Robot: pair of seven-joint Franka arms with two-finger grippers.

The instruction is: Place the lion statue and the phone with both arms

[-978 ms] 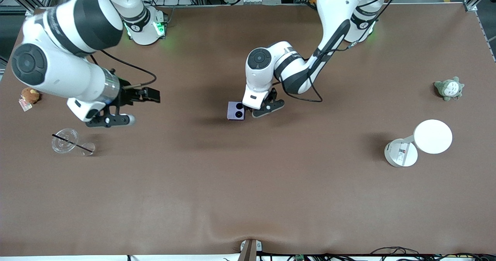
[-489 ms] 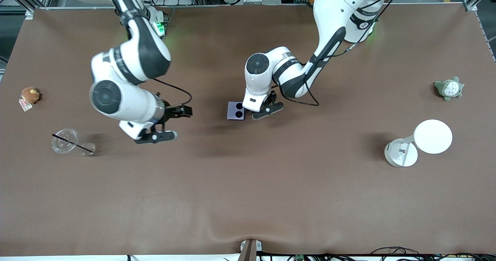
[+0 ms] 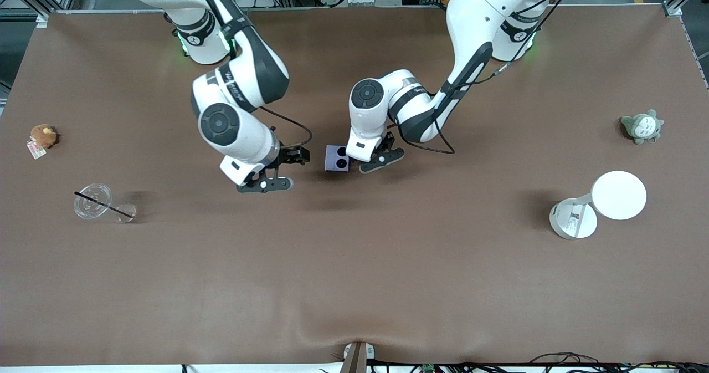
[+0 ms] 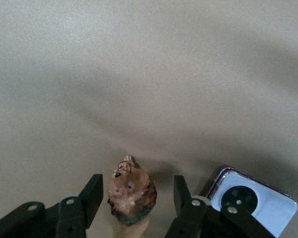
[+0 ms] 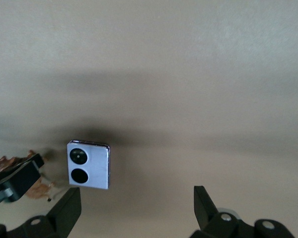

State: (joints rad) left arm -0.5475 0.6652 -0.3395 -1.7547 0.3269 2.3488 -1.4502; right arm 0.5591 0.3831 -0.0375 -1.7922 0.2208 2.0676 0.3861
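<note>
While both end effectors gape, one phone [image 3: 337,158] and one lion statue [image 4: 131,195] lie side by side.

The front view looks steeply down from high across the bench [image 3: 354,262], facing the arm bases, taking in the whole top; the left wrist view hangs close over the lion statue [image 4: 131,194], looking down; the right wrist view looks down from slightly higher; all three share the phone [image 3: 337,158] [image 4: 252,202] [image 5: 88,164] at mid-bench.
</note>
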